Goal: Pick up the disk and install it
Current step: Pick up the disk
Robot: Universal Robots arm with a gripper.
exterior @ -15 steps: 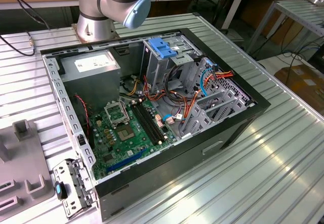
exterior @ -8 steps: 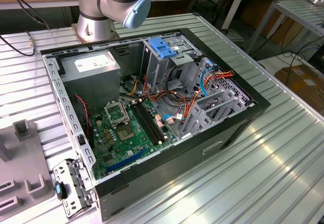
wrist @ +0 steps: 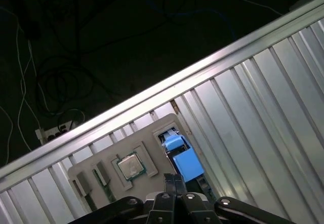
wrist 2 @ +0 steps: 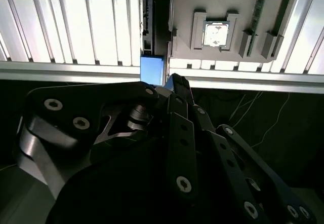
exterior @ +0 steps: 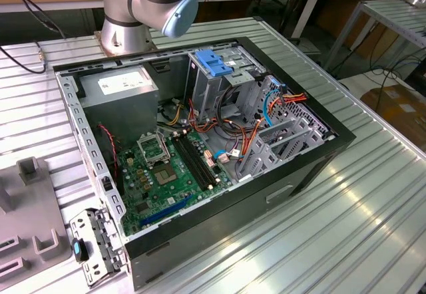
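Disk point(wrist: 181, 157): set on edge in a slot of the grey tray point(wrist: 147, 138), blue end toward the wrist, black body mostly sunk in the slot; also seen in the second wrist view point(wrist 2: 152, 69). A chip point(wrist: 130, 166) sat beside it in the same tray; the tray lay on the ribbed table point(wrist: 253, 107) near its edge, outside the open case point(exterior: 219, 147). Step in hand, by judgement: the pick-up, at approach; disk not yet in the case. Gripper point(wrist: 174, 181): fingers together, nothing between them, tips just beside the blue end; whether they touched it could not be told; a grasp would call for fingers parted and set astride the disk. Arm point(exterior: 150, 1): base joints at the exterior view's top; wrist pointed down over the tray.
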